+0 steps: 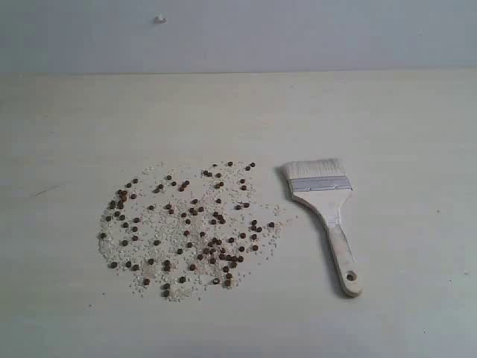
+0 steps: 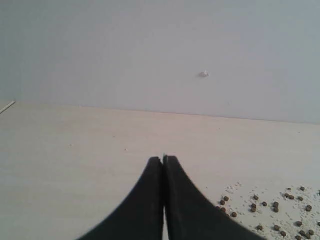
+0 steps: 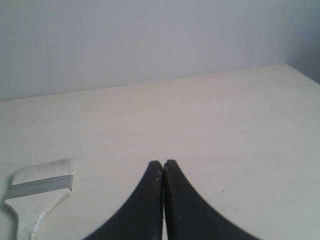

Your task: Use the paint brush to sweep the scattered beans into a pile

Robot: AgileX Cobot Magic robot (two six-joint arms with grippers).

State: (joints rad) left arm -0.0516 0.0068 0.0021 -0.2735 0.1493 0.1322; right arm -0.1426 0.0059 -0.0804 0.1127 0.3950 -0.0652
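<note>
nothing is gathered yet: the beans (image 1: 186, 227) lie in a wide, loose patch on the table (image 1: 402, 112), left of centre, the dark ones mixed through whitish grains, and no pile shows. the brush (image 1: 332, 218) lies flat just right of the patch, with its bristles toward the far side and its handle running near and slightly right. neither arm shows in the exterior view. the left gripper (image 2: 163, 159) has its jaws pressed together on nothing, over bare table with some beans (image 2: 272, 210) in sight close by. the right gripper (image 3: 163, 163) is likewise clenched and empty, with the brush (image 3: 37, 192) head in sight near it. the step in hand looks to be picking up the brush, most likely with the right arm. it should spread the jaws first, turn them square across the handle, and come straight down, because the grains' right fringe lies close to the ferrule and a sideways nudge would scatter them further. the straight stretch of handle just near of the ferrule should give the stiffest hold. the handle lies flat, so the tips probably need to reach the table before closing. once the brush is lifted and its bristles tipped down, light short strokes from the patch's outer edge inward should suit best, as round beans will likely roll under hard pushes.
</note>
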